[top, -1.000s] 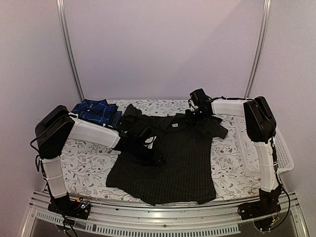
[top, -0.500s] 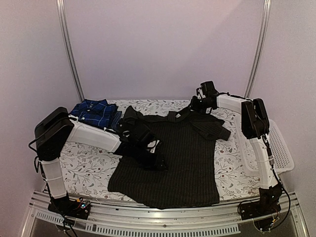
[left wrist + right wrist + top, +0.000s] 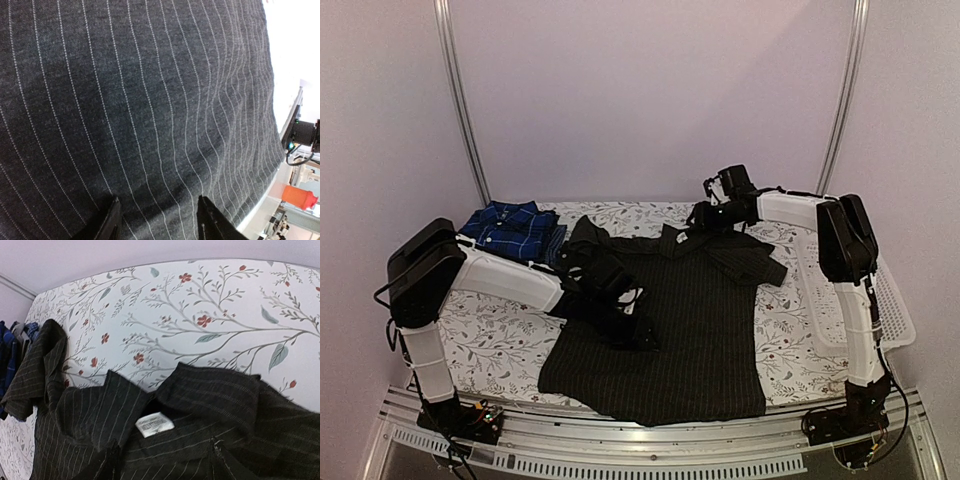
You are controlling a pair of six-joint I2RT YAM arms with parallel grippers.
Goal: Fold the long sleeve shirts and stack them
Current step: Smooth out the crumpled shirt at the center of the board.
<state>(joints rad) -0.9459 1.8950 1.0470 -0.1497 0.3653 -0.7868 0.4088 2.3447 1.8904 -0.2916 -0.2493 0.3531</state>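
A black pinstriped long sleeve shirt (image 3: 670,330) lies spread flat on the flowered table cover, collar toward the far edge. My left gripper (image 3: 638,330) rests low over its left half, open, with flat striped cloth (image 3: 150,100) beneath the fingers (image 3: 112,222). My right gripper (image 3: 708,214) hovers just above the collar (image 3: 210,390) and its white label (image 3: 155,424), open and holding nothing. One sleeve (image 3: 45,365) lies bunched at the far left. A folded blue plaid shirt (image 3: 510,228) sits at the back left.
A white mesh basket (image 3: 895,300) stands along the right edge beside the right arm. The flowered cover (image 3: 490,330) shows on both sides of the black shirt. Metal rails (image 3: 620,455) run along the near edge.
My right gripper has opened and let go of the collar, which now lies flat near the far edge. The left arm has hardly moved.
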